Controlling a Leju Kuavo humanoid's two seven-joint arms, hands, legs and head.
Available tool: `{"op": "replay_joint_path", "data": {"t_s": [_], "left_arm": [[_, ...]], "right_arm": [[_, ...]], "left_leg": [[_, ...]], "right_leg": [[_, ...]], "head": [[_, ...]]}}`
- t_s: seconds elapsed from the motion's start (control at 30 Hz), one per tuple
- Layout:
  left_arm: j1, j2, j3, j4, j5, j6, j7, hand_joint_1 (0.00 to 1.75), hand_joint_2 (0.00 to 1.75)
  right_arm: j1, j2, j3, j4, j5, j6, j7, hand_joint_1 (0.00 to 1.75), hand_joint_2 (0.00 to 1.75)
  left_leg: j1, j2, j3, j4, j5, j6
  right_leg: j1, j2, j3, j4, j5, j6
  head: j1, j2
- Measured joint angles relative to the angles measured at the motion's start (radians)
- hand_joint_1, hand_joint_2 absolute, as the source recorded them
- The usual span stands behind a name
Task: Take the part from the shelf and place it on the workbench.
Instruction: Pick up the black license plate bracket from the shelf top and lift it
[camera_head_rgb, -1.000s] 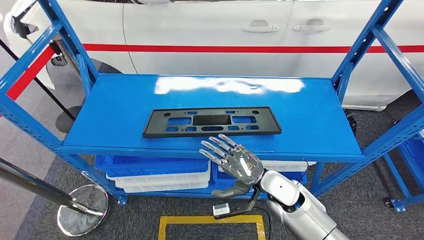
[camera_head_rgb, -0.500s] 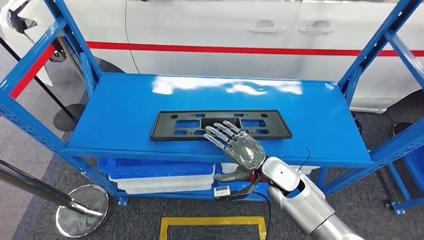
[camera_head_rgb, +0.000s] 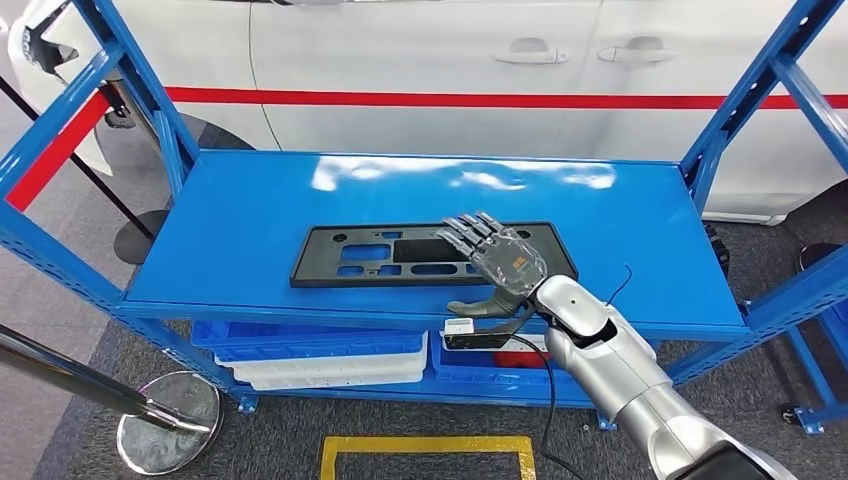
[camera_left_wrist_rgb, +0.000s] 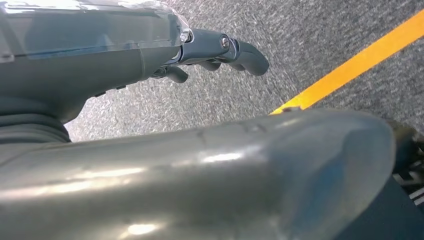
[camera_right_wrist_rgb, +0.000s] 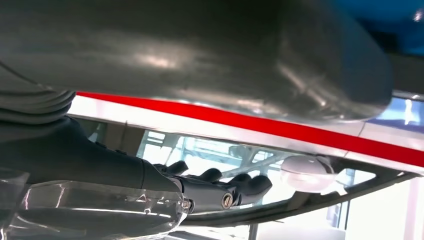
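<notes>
Blue uprights (camera_head_rgb: 745, 100) flank shelf (camera_head_rgb: 250, 210); front open.

Part laid flat on the shelf board, hand over its right end.

The part (camera_head_rgb: 432, 254) is set lengthwise near the front edge of the shelf (camera_head_rgb: 250, 200), roughly midway between the side edges. The right hand (camera_head_rgb: 497, 262) is placed over the part's right portion, and bins (camera_head_rgb: 320, 355) are stacked beneath the board.
</notes>
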Motion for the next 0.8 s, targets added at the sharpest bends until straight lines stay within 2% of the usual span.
{"op": "replay_joint_path", "data": {"t_s": [0.07,0.1,0.13,0.17,0.2,0.27,0.3,0.33,0.4,0.47,0.53,0.6,0.63,0.67,0.7,0.77,0.8], "left_arm": [[0.0,0.0,-0.001,0.0,0.0,0.0,0.0,0.0,0.0],[0.001,0.0,-0.002,0.0,0.0,0.0,0.0,0.0,0.0],[0.001,0.0,-0.002,0.0,0.0,0.0,0.0,0.0,0.0],[0.002,0.0,-0.003,0.0,0.0,0.0,0.001,0.0,0.0],[0.002,0.0,-0.003,0.0,0.0,0.0,0.001,0.0,0.0],[0.002,0.0,-0.004,0.0,0.0,0.0,0.003,0.0,0.0],[0.001,0.0,-0.004,0.0,0.0,0.0,0.003,0.0,0.0],[0.001,0.0,-0.004,0.0,0.001,0.0,0.004,0.0,0.0],[0.001,0.0,-0.004,0.0,0.002,0.0,0.005,0.0,0.0],[0.001,-0.001,-0.005,0.0,0.003,0.001,0.006,0.0,0.0],[-0.002,-0.001,-0.005,0.0,0.003,0.001,0.006,0.0,0.0],[-0.004,-0.001,-0.005,0.0,0.004,0.002,0.006,0.0,0.0],[-0.004,-0.001,-0.005,0.0,0.004,0.002,0.007,0.0,0.0],[-0.004,-0.001,-0.005,0.0,0.005,0.002,0.007,0.0,0.0],[-0.004,-0.001,-0.005,0.0,0.006,0.002,0.007,0.0,0.0],[-0.003,-0.001,-0.005,0.0,0.006,0.002,0.006,0.0,0.0],[-0.004,-0.001,-0.005,0.0,0.006,0.002,0.006,0.0,0.0]], "right_arm": [[-0.009,-0.004,0.0,0.018,-0.001,0.0,0.0,0.0,0.0],[-0.011,-0.005,0.0,0.026,-0.002,0.0,-0.001,0.0,0.44],[-0.011,-0.006,0.001,0.033,-0.002,0.0,-0.001,0.0,0.87],[-0.011,-0.006,0.002,0.04,-0.002,0.0,-0.001,0.0,1.31],[-0.012,-0.006,0.002,0.046,-0.002,0.0,-0.001,0.0,1.75],[-0.018,-0.006,0.003,0.06,-0.001,-0.001,-0.001,0.0,1.75],[-0.024,-0.006,0.004,0.072,0.0,-0.005,-0.001,0.0,1.75],[-0.032,-0.006,0.004,0.087,0.004,-0.01,0.0,0.0,1.75],[-0.047,-0.006,0.007,0.122,0.022,-0.028,0.009,0.0,1.75],[-0.059,-0.004,0.013,0.156,0.056,-0.053,0.029,0.0,1.75],[-0.076,0.005,0.022,0.196,0.098,-0.076,0.057,0.0,1.75],[-0.092,0.017,0.034,0.24,0.137,-0.091,0.083,0.0,1.75],[-0.096,0.022,0.04,0.26,0.153,-0.097,0.095,0.0,1.75],[-0.1,0.027,0.046,0.276,0.166,-0.104,0.105,0.0,1.75],[-0.105,0.032,0.052,0.291,0.178,-0.11,0.116,0.0,1.75],[-0.121,0.044,0.06,0.314,0.196,-0.121,0.134,0.0,1.75],[-0.129,0.051,0.063,0.324,0.203,-0.124,0.14,0.0,1.75]], "left_leg": [[0.002,0.003,-0.057,0.119,-0.058,-0.009],[0.003,0.004,-0.093,0.187,-0.083,-0.012],[0.004,0.006,-0.121,0.236,-0.094,-0.014],[0.004,0.006,-0.132,0.248,-0.085,-0.014],[0.004,0.007,-0.121,0.218,-0.057,-0.013],[0.003,0.006,-0.059,0.079,0.016,-0.006],[0.002,0.004,-0.031,0.017,0.04,-0.002],[0.001,0.003,-0.014,-0.022,0.052,0.003],[-0.003,0.0,-0.008,-0.04,0.053,0.013],[0.0,0.0,-0.004,-0.049,0.057,0.026],[0.004,0.0,0.002,-0.059,0.062,0.036],[0.004,0.001,0.003,-0.06,0.061,0.039],[0.004,0.0,0.004,-0.06,0.061,0.04],[0.004,0.0,0.005,-0.06,0.06,0.04],[0.004,-0.001,0.007,-0.059,0.059,0.039],[0.004,-0.001,0.012,-0.056,0.054,0.034],[0.002,-0.001,0.013,-0.053,0.051,0.03]], "right_leg": [[0.0,-0.003,0.004,-0.002,-0.002,-0.009],[0.001,-0.004,0.005,-0.002,-0.003,-0.011],[0.001,-0.004,0.006,-0.001,-0.004,-0.011],[0.002,-0.003,0.009,-0.001,-0.006,-0.011],[0.002,-0.003,0.012,-0.001,-0.009,-0.01],[0.003,-0.002,0.02,0.0,-0.015,-0.006],[0.005,0.0,0.022,0.002,-0.018,-0.003],[0.006,0.0,0.022,0.003,-0.019,0.002],[0.008,0.002,0.021,0.002,-0.02,0.012],[0.006,0.002,0.019,0.006,-0.027,0.022],[0.003,0.004,-0.01,0.071,-0.066,0.029],[0.002,0.005,-0.076,0.205,-0.125,0.033],[0.001,0.005,-0.106,0.261,-0.14,0.035],[0.0,0.005,-0.122,0.287,-0.138,0.036],[-0.001,0.005,-0.118,0.271,-0.115,0.036],[-0.003,0.003,-0.063,0.143,-0.04,0.031],[-0.001,0.001,-0.031,0.074,-0.014,0.028]], "head": [[0.0,0.0],[0.0,0.0],[0.0,0.0],[0.0,0.0],[0.0,0.0],[0.0,0.0],[0.0,0.0],[0.0,0.0],[0.0,0.0],[0.0,0.0],[0.0,0.0],[0.0,0.0],[0.0,0.0],[0.0,0.0],[0.0,0.0],[0.0,0.0],[0.0,0.0]]}}
